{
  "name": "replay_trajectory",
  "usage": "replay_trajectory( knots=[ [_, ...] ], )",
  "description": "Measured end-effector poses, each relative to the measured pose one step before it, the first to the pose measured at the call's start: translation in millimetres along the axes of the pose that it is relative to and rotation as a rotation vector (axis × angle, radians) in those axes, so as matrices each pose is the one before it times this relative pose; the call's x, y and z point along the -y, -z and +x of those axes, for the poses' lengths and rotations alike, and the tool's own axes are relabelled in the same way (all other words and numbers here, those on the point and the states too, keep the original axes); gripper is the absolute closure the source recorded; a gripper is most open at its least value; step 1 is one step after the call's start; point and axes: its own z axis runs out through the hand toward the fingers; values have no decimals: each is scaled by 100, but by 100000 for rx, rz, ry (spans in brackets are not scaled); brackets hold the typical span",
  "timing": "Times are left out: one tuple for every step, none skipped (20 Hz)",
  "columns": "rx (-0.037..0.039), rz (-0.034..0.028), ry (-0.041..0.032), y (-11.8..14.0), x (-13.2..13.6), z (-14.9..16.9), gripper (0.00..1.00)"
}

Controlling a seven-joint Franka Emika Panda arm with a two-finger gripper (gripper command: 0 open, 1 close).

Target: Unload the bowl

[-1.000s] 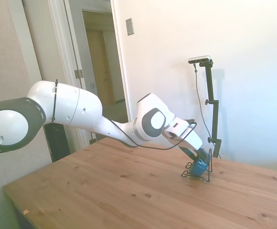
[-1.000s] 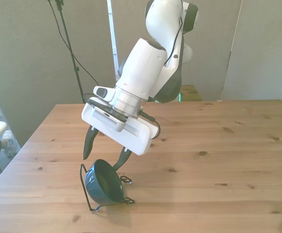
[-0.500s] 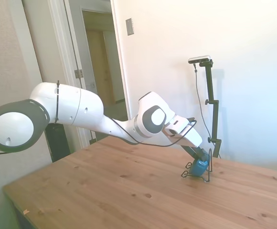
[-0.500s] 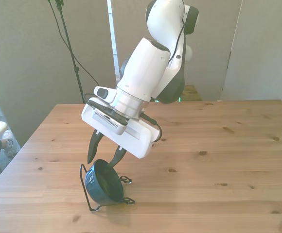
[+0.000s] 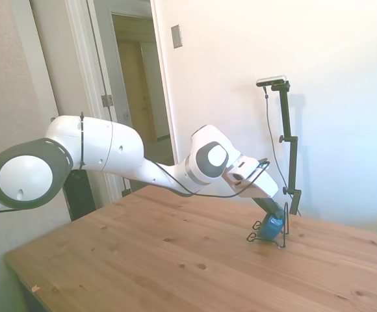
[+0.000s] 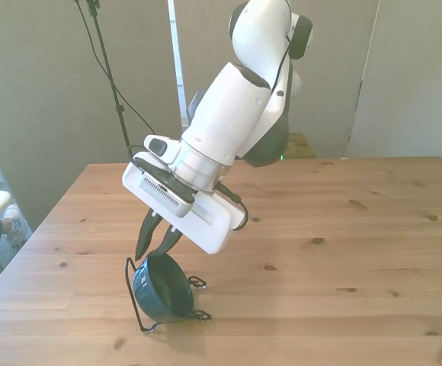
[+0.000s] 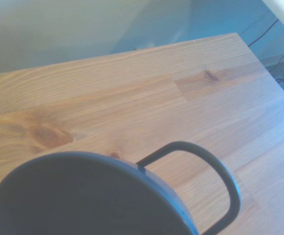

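1. Pine planks, knotty and pale, make up the surface (image 6: 343, 229), and it fills most of the front view.
2. Room around it: a white wall with a small grey plate high up, plus an open doorway (image 5: 136, 91) behind the arm in the side view; grey panels stand behind the surface in the front view.
3. Count so far: one white arm (image 6: 229, 122), one gripper (image 6: 154, 242), one bowl (image 6: 162, 287), one black wire rack (image 6: 139, 305).
4. The bowl sits on its edge in the rack, dark inside facing the front view's right, close to the surface's near edge in the front view.
5. Right above the bowl's upper rim, the gripper's dark fingers (image 6: 142, 235) point down, drawn near each other with only a narrow gap; they reach the rim, but I cannot tell whether they pinch it.
6. Side view: bowl (image 5: 272, 227) shows as a blue patch under the gripper (image 5: 276, 214), rack wires (image 5: 281, 242) at its foot, fingers hard to make out.
7. Wrist view: blurred dark bowl rim (image 7: 83, 196) cut off at the frame edge, one rack loop (image 7: 215, 171) curving just beside it.
8. At the front view's left edge, a chair and a shoe (image 6: 11, 226) are cut off.
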Motion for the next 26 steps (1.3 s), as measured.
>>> replay_trajectory(
  knots=[
    [-457, -770, 394, 86, 58, -112, 100],
    [-499, -627, 276, 31, 5, -32, 100],
    [-629, -492, 114, 23, -22, 66, 100],
    [-396, -156, -33, 75, 15, 102, 100],
    [-369, -94, 76, 120, 47, 105, 100],
    [-639, -24, 376, 179, 112, 20, 100],
    [-743, 83, 115, 261, 187, -22, 100],
    [-538, 287, 7, 321, 239, -36, 100],
    [-582, 626, 24, 405, 308, -82, 100],
    [-373, 923, -46, 517, 383, -154, 100],
    [-115, 1326, 47, 650, 462, -295, 100],
    [181, 1571, 195, 756, 531, -450, 100],
    [591, 1506, 376, 789, 500, -521, 100],
    [1113, 1783, 696, 828, 471, -694, 100],
    [1656, 2320, 713, 843, 406, -848, 100],
    [1954, 2402, 608, 814, 197, -851, 100],
    [2032, 2889, 566, 932, 50, -843, 100],
    [2317, 2757, 573, 1032, -137, -662, 100],
    [2717, 2135, 798, 1056, -346, -500, 100],
    [2995, 1730, 920, 1106, -547, -305, 100],
    [3955, 1195, 1376, 1027, -807, -158, 100],
    [4422, 1150, 1819, 978, -1028, -62, 100],
    [4137, 378, 1935, 838, -1300, -55, 100],
    [4390, -484, 1932, 579, -1565, -137, 100],
    [4557, -693, 2087, 332, -1637, -282, 100],
    [4569, -929, 2483, 145, -1587, -332, 100]
  ],
)
